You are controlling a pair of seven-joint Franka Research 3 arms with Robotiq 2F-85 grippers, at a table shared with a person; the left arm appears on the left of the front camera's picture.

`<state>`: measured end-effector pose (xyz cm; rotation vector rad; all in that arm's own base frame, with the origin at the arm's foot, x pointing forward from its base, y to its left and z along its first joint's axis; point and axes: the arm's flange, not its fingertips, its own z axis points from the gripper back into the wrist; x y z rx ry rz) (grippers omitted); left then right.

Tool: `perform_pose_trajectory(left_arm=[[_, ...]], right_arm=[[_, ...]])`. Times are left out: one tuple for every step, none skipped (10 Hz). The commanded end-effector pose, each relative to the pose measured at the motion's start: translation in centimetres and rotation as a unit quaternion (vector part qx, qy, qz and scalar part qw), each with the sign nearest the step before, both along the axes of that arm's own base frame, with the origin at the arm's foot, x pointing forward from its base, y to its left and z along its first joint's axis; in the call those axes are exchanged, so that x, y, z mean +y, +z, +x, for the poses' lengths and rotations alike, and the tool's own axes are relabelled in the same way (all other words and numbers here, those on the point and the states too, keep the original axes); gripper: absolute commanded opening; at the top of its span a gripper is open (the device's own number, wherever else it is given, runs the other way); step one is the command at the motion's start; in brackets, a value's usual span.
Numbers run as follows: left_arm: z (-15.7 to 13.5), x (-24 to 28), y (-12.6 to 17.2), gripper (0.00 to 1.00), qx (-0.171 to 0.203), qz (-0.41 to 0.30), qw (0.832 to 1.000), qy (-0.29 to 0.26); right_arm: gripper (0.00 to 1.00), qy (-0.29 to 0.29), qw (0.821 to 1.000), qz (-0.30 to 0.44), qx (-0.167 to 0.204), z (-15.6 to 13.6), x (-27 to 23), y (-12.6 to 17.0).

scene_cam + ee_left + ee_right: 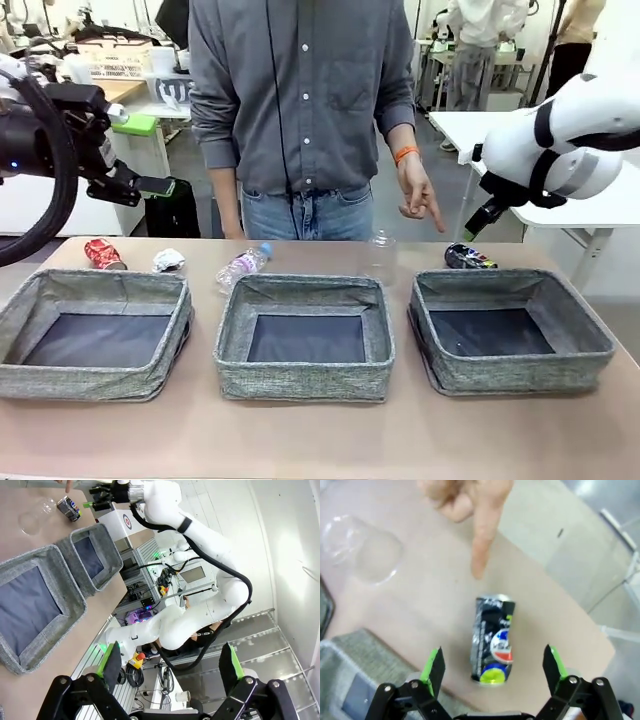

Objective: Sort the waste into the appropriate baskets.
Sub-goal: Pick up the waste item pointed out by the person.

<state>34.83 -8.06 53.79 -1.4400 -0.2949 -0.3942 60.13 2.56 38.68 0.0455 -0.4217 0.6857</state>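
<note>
Three grey fabric baskets stand in a row: left (90, 380), middle (300, 380), right (520, 372). Behind them lies the waste: a crushed red can (104, 254), a white paper wad (168, 261), a blue-capped bottle (243, 265), a clear cup (380, 245) and a dark printed can (468, 258). The person's hand (420, 195) points down at the dark can (492, 640). My right gripper (494, 667) hovers open just above that can, its fingers not yet down around it. My left gripper (150, 155) hangs open and empty, high over the table's far left.
The person stands at the far edge, behind the middle basket. In the right wrist view the pointing finger (482, 555) is close above the can, the cup (362, 547) lies to one side, and the right basket's rim (370, 650) is beside my fingers. Bare table lies in front of the baskets.
</note>
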Motion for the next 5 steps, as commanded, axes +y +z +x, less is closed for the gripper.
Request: perform_pose_trajectory(left_arm=[[-0.1, -0.1, 0.1, 1.00, -0.012, -0.005, 1.000, -0.004], [-0.1, -0.1, 0.1, 1.00, -0.012, -0.005, 1.000, -0.004], [-0.1, -0.1, 0.1, 1.00, -0.012, -0.005, 1.000, -0.004], [-0.1, -0.1, 0.1, 1.00, -0.012, -0.005, 1.000, -0.004], [-0.1, -0.1, 0.1, 1.00, -0.012, -0.005, 1.000, -0.004]], right_arm=[[1.00, 0.008, 1.000, -0.008, 0.000, 2.4, -0.8, -1.6], [1.00, 0.014, 1.000, -0.013, 0.007, 2.7, -1.0, -2.7], [1.00, 0.019, 1.000, -0.012, 0.006, 2.9, -1.1, -3.6], [1.00, 0.028, 1.000, 0.003, 0.009, 3.0, -1.2, -4.7], [1.00, 0.031, 0.999, 0.010, 0.024, 3.1, -1.5, -6.1]])
